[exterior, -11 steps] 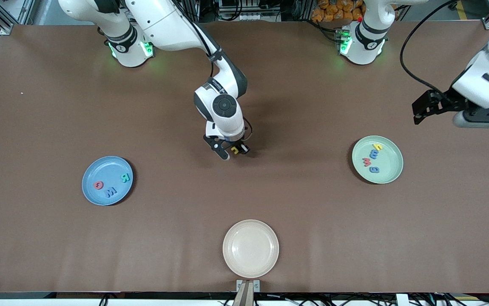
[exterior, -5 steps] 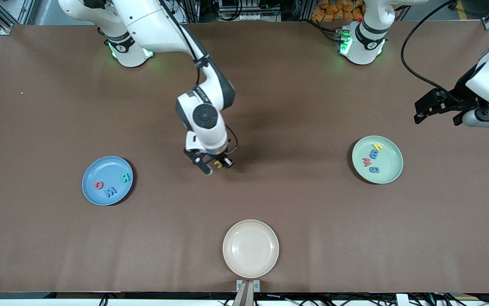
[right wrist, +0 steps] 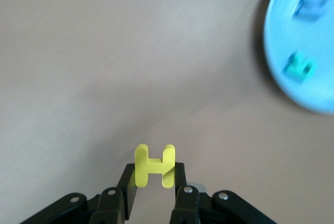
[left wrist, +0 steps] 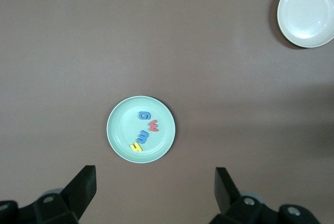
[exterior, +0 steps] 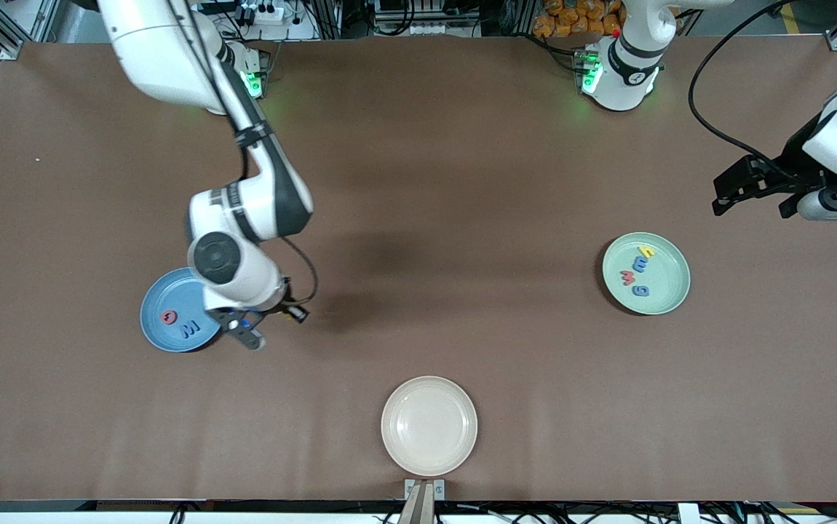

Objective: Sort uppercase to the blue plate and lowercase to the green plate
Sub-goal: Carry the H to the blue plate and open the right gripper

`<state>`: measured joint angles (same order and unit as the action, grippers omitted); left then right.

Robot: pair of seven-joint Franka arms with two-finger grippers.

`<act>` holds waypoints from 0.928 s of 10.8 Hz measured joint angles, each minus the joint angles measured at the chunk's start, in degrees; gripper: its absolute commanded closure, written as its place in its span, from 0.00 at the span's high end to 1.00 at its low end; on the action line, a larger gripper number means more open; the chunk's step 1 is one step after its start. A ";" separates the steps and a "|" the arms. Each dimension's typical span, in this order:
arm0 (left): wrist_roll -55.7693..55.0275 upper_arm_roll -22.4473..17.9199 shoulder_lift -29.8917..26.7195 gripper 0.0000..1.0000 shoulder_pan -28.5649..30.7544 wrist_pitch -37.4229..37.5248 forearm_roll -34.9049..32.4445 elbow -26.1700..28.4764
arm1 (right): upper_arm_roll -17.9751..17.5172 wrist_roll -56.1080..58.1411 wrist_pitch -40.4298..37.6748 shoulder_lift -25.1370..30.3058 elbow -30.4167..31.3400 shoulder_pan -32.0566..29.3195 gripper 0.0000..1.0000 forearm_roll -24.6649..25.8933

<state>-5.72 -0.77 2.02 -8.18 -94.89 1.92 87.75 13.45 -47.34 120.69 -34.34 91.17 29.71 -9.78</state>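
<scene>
My right gripper (exterior: 271,325) is shut on the yellow H (right wrist: 154,167) and holds it over the table just beside the blue plate (exterior: 160,298). The pink-red Q (exterior: 168,316) and blue W (exterior: 190,330) lie on that plate; the arm hides the teal R in the front view. The right wrist view shows the plate (right wrist: 319,41) with the R (right wrist: 299,66) and W (right wrist: 312,2). The green plate (exterior: 669,276) holds the yellow h (exterior: 646,252), blue m (exterior: 640,262), red w (exterior: 627,277) and blue g (exterior: 640,290). My left gripper (left wrist: 154,192) waits open and empty, high over the table beside the green plate (left wrist: 122,125).
A cream plate (exterior: 429,426) stands empty near the table's front edge, midway between the arms, and also shows in the left wrist view (left wrist: 308,11). The table is a bare brown surface between the plates.
My right gripper has carried the yellow H from mid-table toward the right arm's end, up to the blue plate's edge. The left arm has hardly moved.
</scene>
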 measured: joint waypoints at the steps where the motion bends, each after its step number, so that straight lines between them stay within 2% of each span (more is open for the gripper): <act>1: 0.00 -0.03 0.04 1.00 0.00 0.00 0.00 0.02 | -0.04 5.41 -1.33 -0.03 -0.02 -2.88 0.00 -0.01; 5: 0.00 0.02 0.42 1.00 -0.65 -0.01 0.00 0.08 | -0.03 25.19 -9.55 0.14 -0.16 -13.42 0.00 -0.03; 6: 0.00 0.15 0.62 1.00 -1.03 -0.01 0.00 0.10 | -0.04 27.76 -11.34 0.51 -0.20 -14.67 0.47 -0.03; 7: 0.00 0.34 0.80 1.00 -1.22 -0.03 -0.05 0.11 | -0.04 30.16 -12.55 1.00 -0.20 -15.66 0.99 -0.02; 10: 0.00 0.63 0.97 1.00 -1.28 -0.06 -0.80 0.11 | -0.04 33.49 -13.20 1.41 -0.23 -17.34 1.00 -0.02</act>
<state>-5.72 -0.13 2.99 -9.46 -94.95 1.12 87.86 13.41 -13.85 107.49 -32.92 90.94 12.37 -9.80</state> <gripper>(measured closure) 0.000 0.291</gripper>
